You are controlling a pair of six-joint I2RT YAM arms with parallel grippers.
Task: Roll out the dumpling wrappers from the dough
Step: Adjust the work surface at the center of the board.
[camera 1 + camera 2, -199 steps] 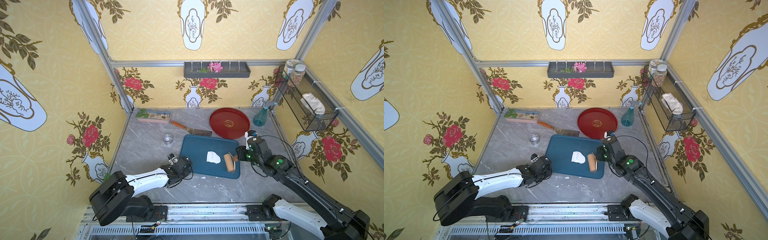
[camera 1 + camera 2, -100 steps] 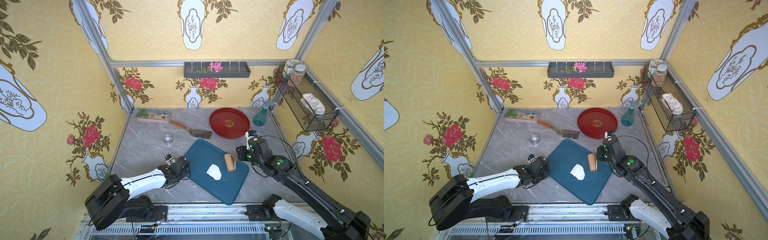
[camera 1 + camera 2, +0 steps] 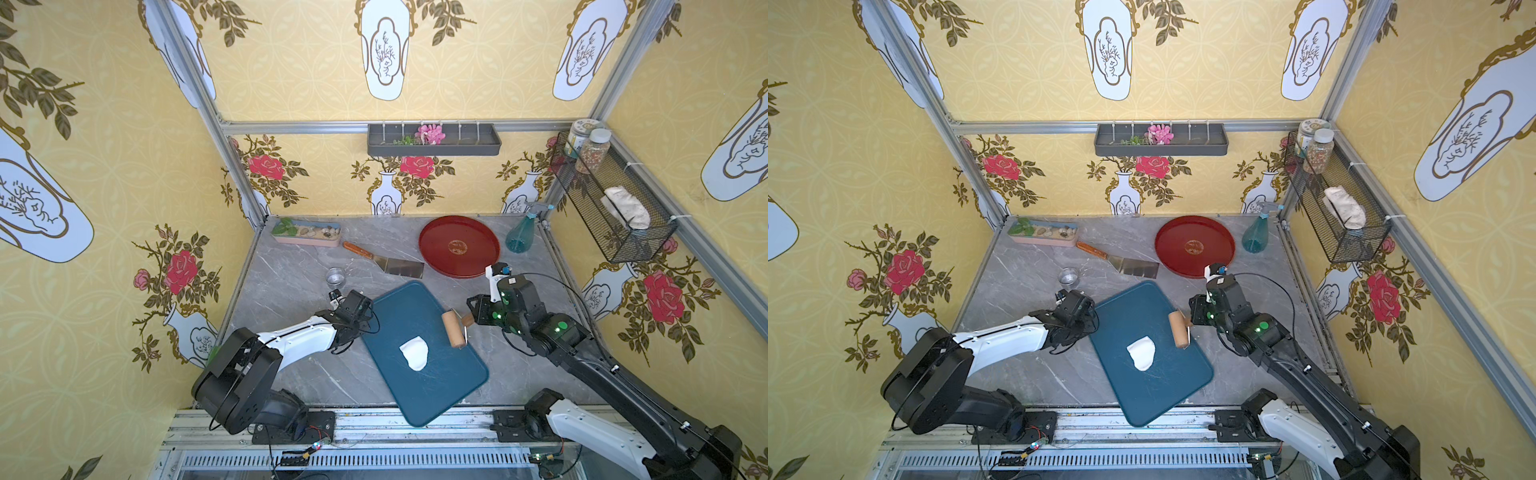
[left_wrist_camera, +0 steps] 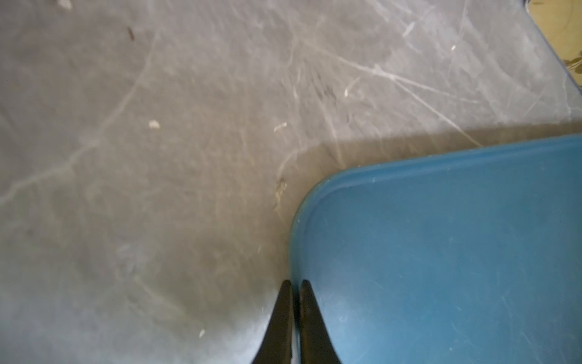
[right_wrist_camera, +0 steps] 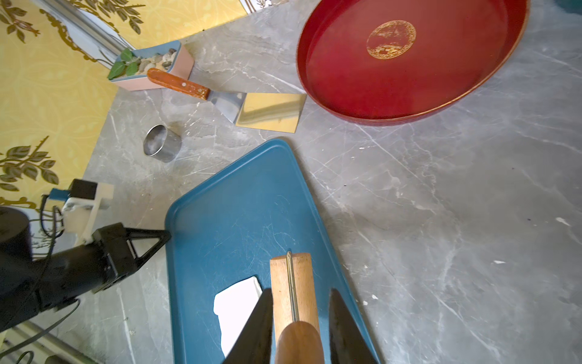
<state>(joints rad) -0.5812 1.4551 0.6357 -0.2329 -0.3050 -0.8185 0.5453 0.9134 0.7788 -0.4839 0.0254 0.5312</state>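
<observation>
Left gripper sits pressed together on rim of teal board. Right gripper pinches handle of wooden roller; white dough lies just beside it, on the board.

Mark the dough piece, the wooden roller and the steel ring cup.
dough piece (image 3: 414, 353): in a top view, its centre.
wooden roller (image 3: 454, 330): in a top view, mid-barrel.
steel ring cup (image 5: 161, 143): right wrist view, its open top.
</observation>
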